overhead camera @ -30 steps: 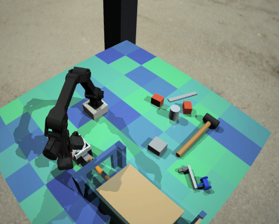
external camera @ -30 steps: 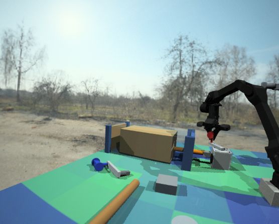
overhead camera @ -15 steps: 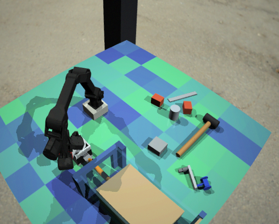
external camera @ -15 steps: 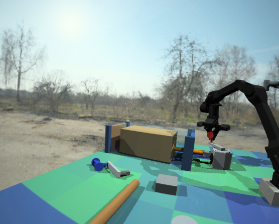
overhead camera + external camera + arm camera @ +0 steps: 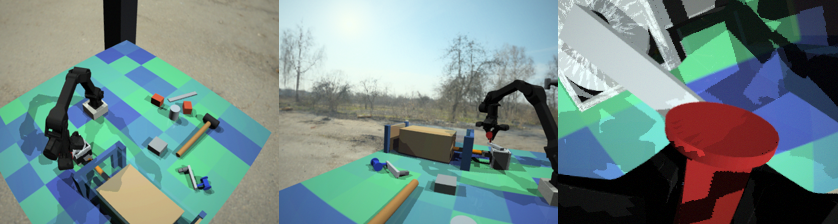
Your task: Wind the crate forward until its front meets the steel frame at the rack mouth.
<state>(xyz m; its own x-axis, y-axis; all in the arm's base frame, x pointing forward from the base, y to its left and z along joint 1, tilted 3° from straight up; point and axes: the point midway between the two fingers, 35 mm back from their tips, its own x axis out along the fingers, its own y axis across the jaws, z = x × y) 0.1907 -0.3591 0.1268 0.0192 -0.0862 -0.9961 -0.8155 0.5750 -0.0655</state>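
My gripper is shut on the red grip of the winch handle, whose grey arm lies across the top of the winch. The handle's key is hidden. The crate looks flat inside the cubby, behind the blue steel frame. A gap shows between the crate's front and the frame. An orange strap piece runs from the crate through the frame toward the winch.
A second crank with a grey arm and blue knob lies beside the cubby. A grey block, a mallet, two red blocks, a grey cylinder and a flat bar lie on the bench.
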